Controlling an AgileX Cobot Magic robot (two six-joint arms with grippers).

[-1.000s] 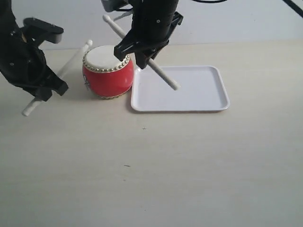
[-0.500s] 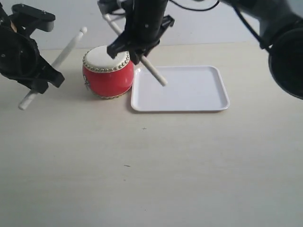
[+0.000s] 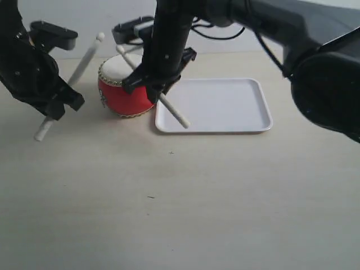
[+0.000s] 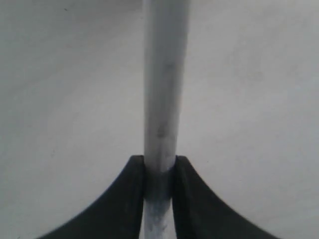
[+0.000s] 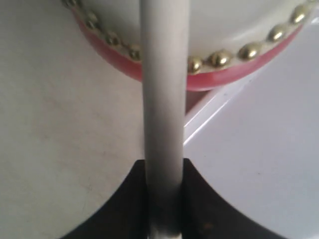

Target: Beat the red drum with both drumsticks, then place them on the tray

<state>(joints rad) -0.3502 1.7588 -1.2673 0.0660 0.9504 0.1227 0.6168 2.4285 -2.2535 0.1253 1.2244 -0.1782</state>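
Observation:
The red drum [image 3: 119, 100] stands on the table just left of the white tray [image 3: 230, 107]. My left gripper [image 3: 56, 106] is left of the drum, shut on a drumstick [image 3: 79, 66] that slants steeply, its bead tip up in the air beside the drum. My right gripper [image 3: 151, 89] hangs over the drum's right side, shut on the other drumstick [image 3: 173, 111], which slants from above the drum skin down over the tray's left edge. The left wrist view shows the stick [image 4: 164, 89] clamped in the gripper [image 4: 159, 179]. The right wrist view shows the stick [image 5: 163, 89] in the gripper [image 5: 163, 194], crossing the drum [image 5: 214, 74] and tray [image 5: 269, 149].
The pale wooden table [image 3: 185, 197] stretches wide in front of the drum and tray. The right arm's black body [image 3: 315, 50] reaches in across the upper right, above the tray. A pale wall stands behind the table.
The right arm has come down and to the left, lowering its drumstick towards the drum skin. The left arm lifted its stick off the drum, then shifted slightly right and down.

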